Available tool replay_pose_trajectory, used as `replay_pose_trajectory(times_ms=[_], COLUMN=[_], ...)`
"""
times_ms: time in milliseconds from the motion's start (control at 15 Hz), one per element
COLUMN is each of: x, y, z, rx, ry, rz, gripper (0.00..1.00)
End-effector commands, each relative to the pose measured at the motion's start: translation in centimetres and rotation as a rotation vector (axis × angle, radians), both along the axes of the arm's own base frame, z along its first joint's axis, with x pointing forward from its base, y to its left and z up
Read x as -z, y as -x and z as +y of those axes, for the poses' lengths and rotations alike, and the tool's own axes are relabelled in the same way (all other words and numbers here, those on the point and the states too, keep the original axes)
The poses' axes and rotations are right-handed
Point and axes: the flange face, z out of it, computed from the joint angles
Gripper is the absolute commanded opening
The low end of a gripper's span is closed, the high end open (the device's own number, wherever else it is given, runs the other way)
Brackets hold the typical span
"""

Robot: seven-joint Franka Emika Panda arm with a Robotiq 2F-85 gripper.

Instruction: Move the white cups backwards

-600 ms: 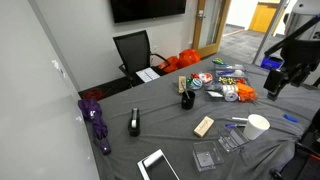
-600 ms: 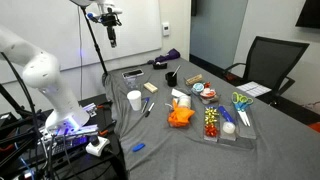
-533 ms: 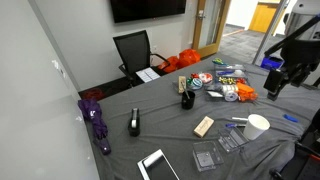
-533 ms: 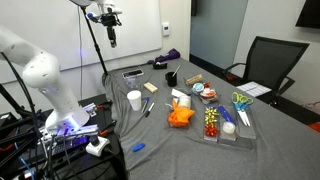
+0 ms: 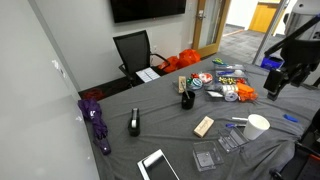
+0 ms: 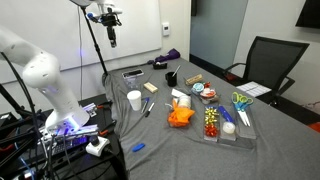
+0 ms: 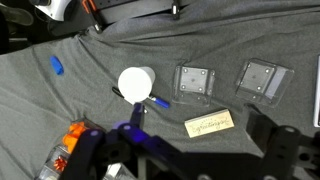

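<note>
White cup [image 7: 136,82]: we find it upright on worktop [image 7: 40,115], well below and left of our jaws, which gape empty.

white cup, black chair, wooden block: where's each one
white cup [image 7: 136,82], wrist view, its open top
black chair [image 5: 132,47], in an exterior view, backrest
wooden block [image 5: 204,126], in an exterior view, top face

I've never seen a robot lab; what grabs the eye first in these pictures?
The grey-draped table crowded with small clutter stands out, with a lone white cup near the edge by the robot. The bulky white robot arm stands beside it, its gripper hanging high over that end. A purple umbrella lies along the side nearest the wall.
</note>
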Motion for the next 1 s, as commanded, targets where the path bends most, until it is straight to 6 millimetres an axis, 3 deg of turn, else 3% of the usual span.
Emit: replay_pose_trajectory(times_ms=[0,533,933], x=[0.0,0.0,-0.2], y=[0.0,0.0,-1.4], z=[0.0,0.0,-4.0], rx=[0.000,0.000,-0.041], ry=[0.000,0.000,-0.128], rz=[0.001,0.001,-0.057], gripper=[1.00,1.00,1.00])
